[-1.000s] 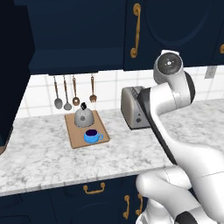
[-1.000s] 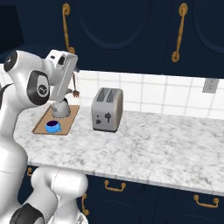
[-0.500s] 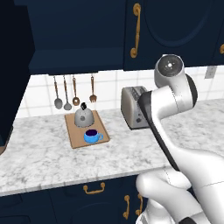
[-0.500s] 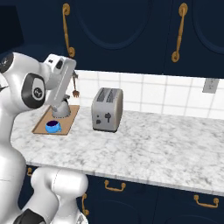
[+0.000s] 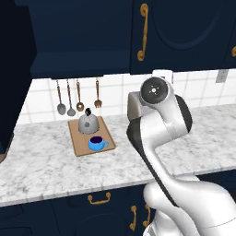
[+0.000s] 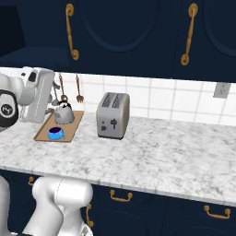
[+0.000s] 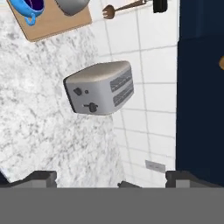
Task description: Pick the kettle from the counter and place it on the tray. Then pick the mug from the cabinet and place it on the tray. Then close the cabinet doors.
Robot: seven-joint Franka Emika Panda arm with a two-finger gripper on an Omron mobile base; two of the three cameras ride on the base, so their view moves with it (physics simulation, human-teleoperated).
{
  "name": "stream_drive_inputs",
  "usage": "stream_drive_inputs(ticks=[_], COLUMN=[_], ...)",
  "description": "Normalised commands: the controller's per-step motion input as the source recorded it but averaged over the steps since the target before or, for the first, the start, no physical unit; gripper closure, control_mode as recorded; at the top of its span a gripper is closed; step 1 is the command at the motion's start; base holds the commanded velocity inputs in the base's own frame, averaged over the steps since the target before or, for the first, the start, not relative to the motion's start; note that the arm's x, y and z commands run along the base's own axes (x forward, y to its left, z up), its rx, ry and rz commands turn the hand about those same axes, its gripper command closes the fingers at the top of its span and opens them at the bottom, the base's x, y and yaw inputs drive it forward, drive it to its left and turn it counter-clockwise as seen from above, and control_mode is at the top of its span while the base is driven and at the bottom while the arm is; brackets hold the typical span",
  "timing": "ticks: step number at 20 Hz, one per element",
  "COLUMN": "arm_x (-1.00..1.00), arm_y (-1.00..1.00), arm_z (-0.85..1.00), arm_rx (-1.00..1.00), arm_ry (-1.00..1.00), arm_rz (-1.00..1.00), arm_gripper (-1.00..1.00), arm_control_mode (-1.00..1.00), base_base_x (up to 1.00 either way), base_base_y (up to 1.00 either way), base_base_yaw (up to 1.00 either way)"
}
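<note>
The grey kettle [image 5: 87, 123] [image 6: 63, 113] and the blue mug [image 5: 97, 143] [image 6: 56, 134] both stand on the wooden tray [image 5: 81, 143] [image 6: 42, 134], which lies on the marble counter [image 5: 46, 170] [image 6: 161, 152]. In the hand view my gripper [image 7: 111, 178] is open with nothing between its fingers. It hangs above the counter by the toaster, with the mug [image 7: 28, 6] and kettle [image 7: 72, 4] at the top edge. The upper cabinet [image 5: 78, 27] stands open on the left, its dark door [image 5: 14, 78] swung out. The doors to the right [image 5: 184, 27] [image 6: 124, 32] are shut.
A silver toaster [image 6: 113, 115] [image 7: 100, 87] stands on the counter right of the tray. Utensils [image 5: 78, 97] hang on the tiled wall behind the kettle. A wall outlet [image 6: 221, 90] sits far right. Navy drawers with brass handles [image 5: 99, 199] run below the counter.
My hand has swung lower and towards the tray side, more so in the last half second. The kettle, mug, tray and toaster have stayed put.
</note>
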Motion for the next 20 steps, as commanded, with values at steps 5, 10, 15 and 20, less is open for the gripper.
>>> stream_drive_inputs(ticks=[5,10,15,20], arm_x=[0.07,-0.13,-0.26,-0.29], arm_y=[0.47,0.52,0.45,0.44], arm_z=[-0.01,-0.09,-0.05,-0.02], arm_rx=[-0.14,-0.24,-0.26,-0.19], arm_ry=[0.02,-0.01,-0.03,-0.04], arm_rz=[-0.04,-0.09,-0.14,-0.21], arm_gripper=[-1.00,-1.00,-1.00,-1.00], arm_control_mode=[-1.00,-1.00,-1.00,-1.00], base_base_x=[0.00,0.00,0.00,0.00], base_base_y=[0.00,0.00,0.00,0.00], base_base_yaw=[0.00,0.00,0.00,0.00])
